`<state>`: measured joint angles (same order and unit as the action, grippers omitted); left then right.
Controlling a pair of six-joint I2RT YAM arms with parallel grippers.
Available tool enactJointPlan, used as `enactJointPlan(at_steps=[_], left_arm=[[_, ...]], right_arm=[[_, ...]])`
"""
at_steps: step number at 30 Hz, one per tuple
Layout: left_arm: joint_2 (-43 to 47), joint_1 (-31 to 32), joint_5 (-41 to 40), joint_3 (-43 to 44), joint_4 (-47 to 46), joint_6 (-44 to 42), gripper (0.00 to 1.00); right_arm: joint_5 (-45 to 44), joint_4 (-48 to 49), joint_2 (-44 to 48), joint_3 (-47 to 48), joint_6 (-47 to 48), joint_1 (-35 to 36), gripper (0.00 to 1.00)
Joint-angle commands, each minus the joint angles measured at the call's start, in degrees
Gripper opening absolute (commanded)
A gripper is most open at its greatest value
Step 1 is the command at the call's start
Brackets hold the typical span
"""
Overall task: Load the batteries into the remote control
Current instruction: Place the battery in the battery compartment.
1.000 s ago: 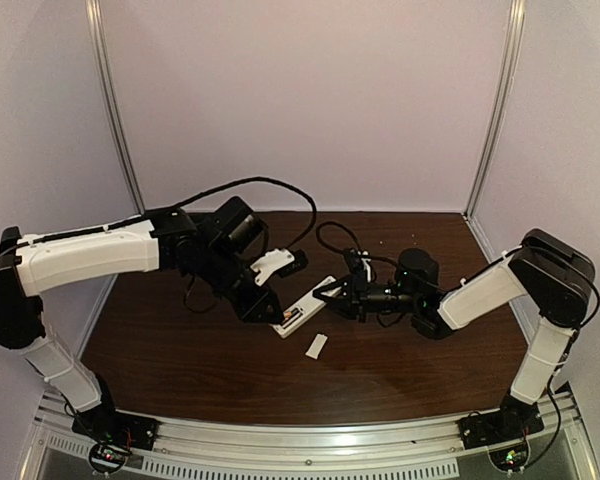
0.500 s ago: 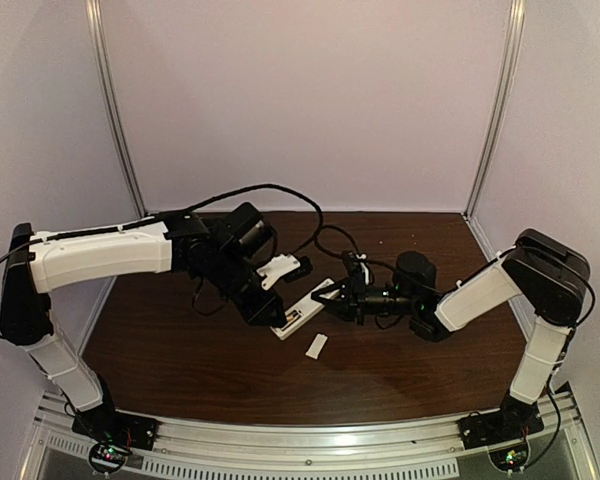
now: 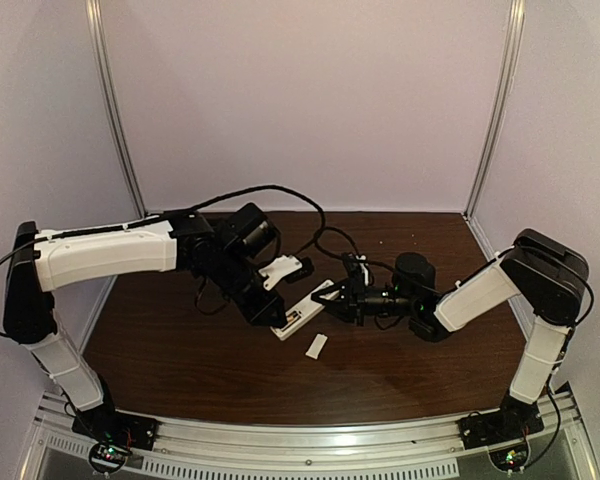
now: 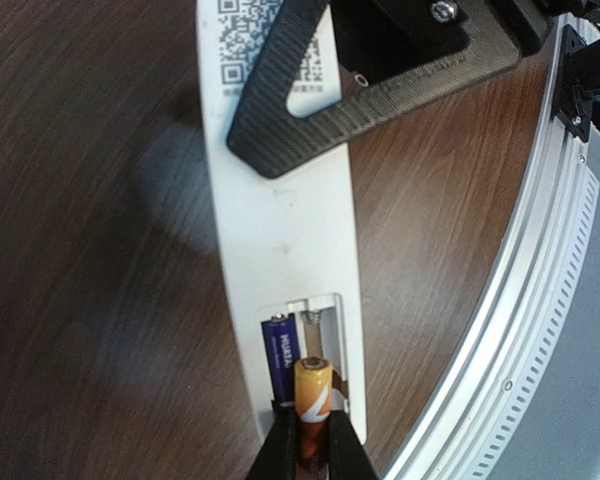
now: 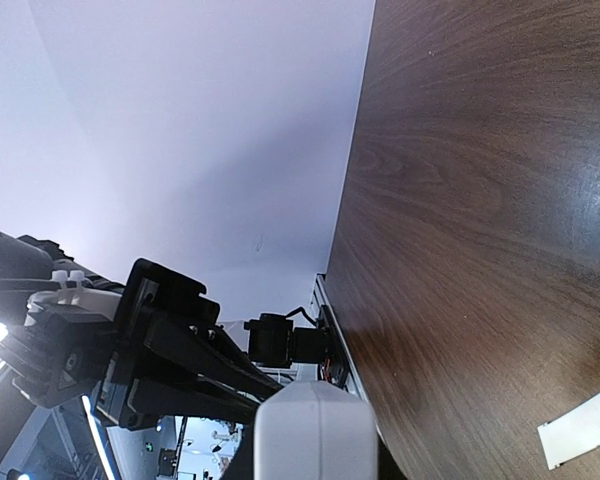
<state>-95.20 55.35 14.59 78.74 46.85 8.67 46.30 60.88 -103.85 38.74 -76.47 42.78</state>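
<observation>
left pincer (image 4: 311, 458) nips glossy cylindrical orange battery (image 4: 313, 385), purple battery (image 4: 281, 362) at its 9 o'clock; right pincer (image 3: 327, 296) clamps smooth white remote control (image 4: 280, 220).

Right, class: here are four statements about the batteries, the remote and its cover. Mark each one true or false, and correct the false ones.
1. The purple battery lies in the open compartment of the remote. True.
2. The orange battery lies loose on the table. False: the left gripper pinches it at the compartment's empty slot.
3. The right gripper grips the remote at the end away from the compartment. True.
4. The white cover piece is fitted over the compartment. False: it lies on the table, apart from the remote.
</observation>
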Motion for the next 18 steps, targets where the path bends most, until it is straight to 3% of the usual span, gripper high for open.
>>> enactJointPlan(at_steps=[1, 18], left_arm=[[-1.81, 0.19, -0.88, 1.33, 0.69, 0.51, 0.05], [-2.53, 0.17, 0.61, 1.83, 0.61, 0.96, 0.25]], right_arm=[[-0.89, 1.89, -0.04, 1.3, -0.05, 0.71, 0.0], [-0.91, 0.71, 0.2, 1.95, -0.05, 0.9, 0.0]])
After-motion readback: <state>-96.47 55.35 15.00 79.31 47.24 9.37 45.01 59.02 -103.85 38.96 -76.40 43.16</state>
